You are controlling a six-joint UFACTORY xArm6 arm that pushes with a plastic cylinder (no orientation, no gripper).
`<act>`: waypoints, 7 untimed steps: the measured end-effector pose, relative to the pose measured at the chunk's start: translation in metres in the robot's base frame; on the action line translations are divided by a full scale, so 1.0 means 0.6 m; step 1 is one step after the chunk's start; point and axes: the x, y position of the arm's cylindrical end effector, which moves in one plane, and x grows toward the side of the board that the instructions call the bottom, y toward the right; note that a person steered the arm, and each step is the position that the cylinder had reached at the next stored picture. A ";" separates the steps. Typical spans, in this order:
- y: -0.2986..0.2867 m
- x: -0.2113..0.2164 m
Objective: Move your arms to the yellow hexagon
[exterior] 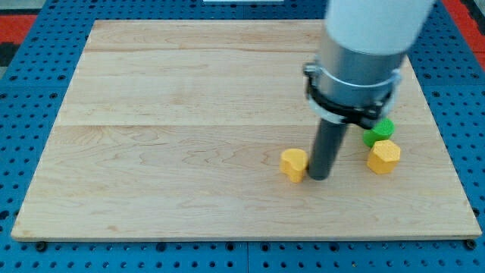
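Note:
A yellow hexagon block (pixel 384 156) lies on the wooden board (pixel 189 129) at the view's right. A green block (pixel 378 131), shape unclear, sits just above it, touching it. A second yellow block (pixel 294 164), shape unclear, lies near the board's middle bottom. My tip (pixel 320 177) stands right beside that second yellow block, on its right, and well to the left of the yellow hexagon. The arm's grey body (pixel 356 61) hides part of the board above the tip.
The board rests on a blue pegboard surface (pixel 30 152). The board's right edge runs a little right of the hexagon, and its bottom edge lies below the blocks.

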 end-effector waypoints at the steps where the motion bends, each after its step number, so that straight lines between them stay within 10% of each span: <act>1: -0.093 0.005; 3: -0.228 -0.074; 4: -0.185 0.008; 7: 0.228 0.027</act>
